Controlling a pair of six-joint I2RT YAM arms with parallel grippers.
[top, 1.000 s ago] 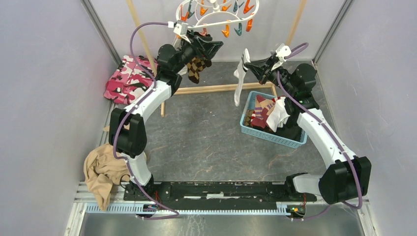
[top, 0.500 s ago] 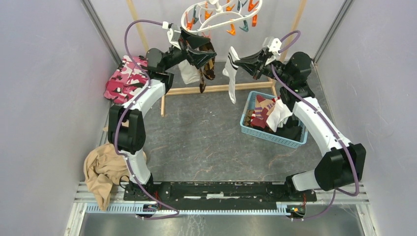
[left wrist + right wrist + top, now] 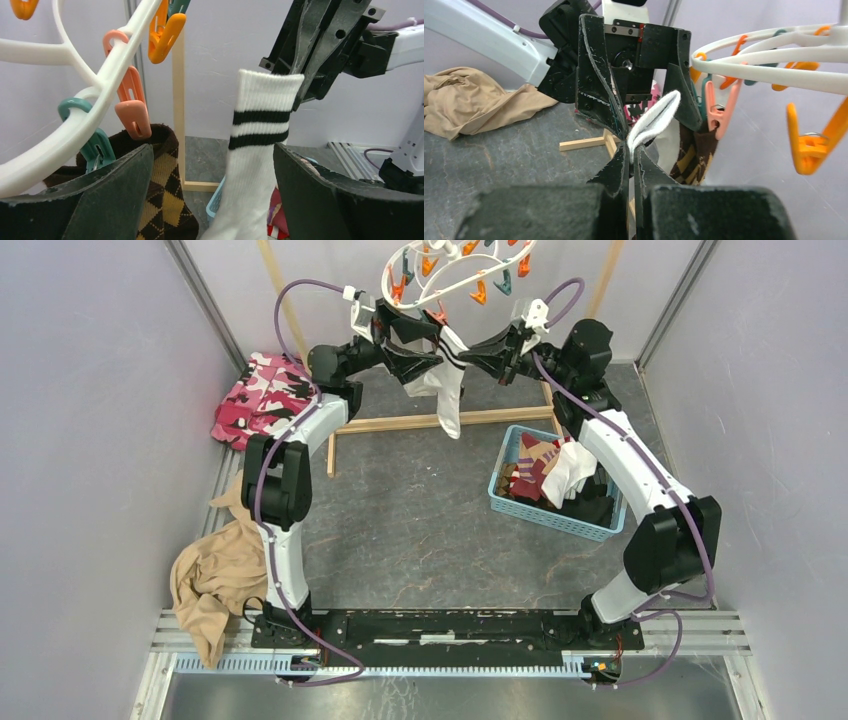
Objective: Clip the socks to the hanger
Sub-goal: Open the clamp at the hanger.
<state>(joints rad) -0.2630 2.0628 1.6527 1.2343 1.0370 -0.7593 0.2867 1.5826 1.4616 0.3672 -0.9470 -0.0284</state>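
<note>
The white hanger point(image 3: 455, 280) with orange and teal clothespins hangs at the top centre. It also shows in the left wrist view point(image 3: 75, 135) and the right wrist view point(image 3: 774, 70). My right gripper point(image 3: 470, 348) point(image 3: 631, 150) is shut on the cuff of a white sock with dark stripes point(image 3: 450, 390) point(image 3: 255, 165) point(image 3: 654, 120). It holds the sock hanging just below the hanger. My left gripper point(image 3: 435, 345) point(image 3: 212, 150) is open, facing the right one, with the striped sock between its jaws. A brown argyle sock point(image 3: 165, 195) point(image 3: 689, 155) hangs from a clothespin beside my left finger.
A blue basket point(image 3: 545, 515) with more socks stands at the right. The wooden rack frame point(image 3: 450, 420) lies behind the arms. A pink camouflage cloth point(image 3: 262, 400) lies at the far left, and a tan garment point(image 3: 210, 585) at the near left.
Both grippers have closed in under the hanger. The right one carried the striped sock leftward between the left gripper's open jaws. The hanger has swung.
</note>
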